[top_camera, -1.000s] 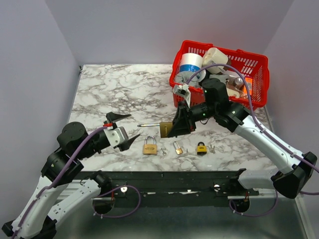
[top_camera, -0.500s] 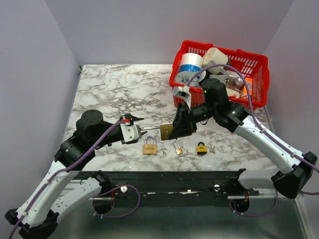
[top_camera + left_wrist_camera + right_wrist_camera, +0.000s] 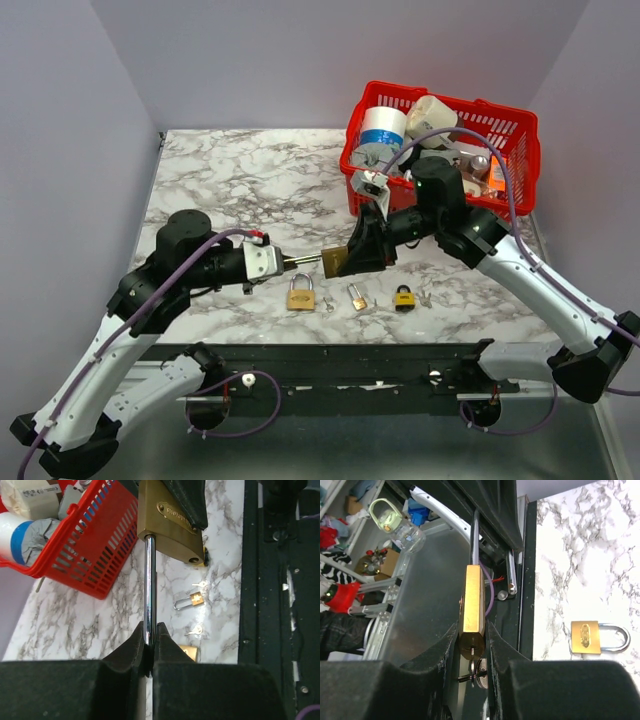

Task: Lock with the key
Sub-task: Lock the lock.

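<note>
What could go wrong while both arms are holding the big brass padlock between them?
The left gripper pinches the smooth shackle only with its fingertips, so it may slip if the arms pull unevenly. The key sticks out of the brass padlock between the right gripper fingers, probably leaving little room to turn it. If the lock drops, it could hit the small padlocks on the table.

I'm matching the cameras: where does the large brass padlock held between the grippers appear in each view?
Top external: large brass padlock at centre, between the arms.
Left wrist: padlock at top centre.
Right wrist: padlock at centre, edge-on.
Shared landmark: marble table.
</note>
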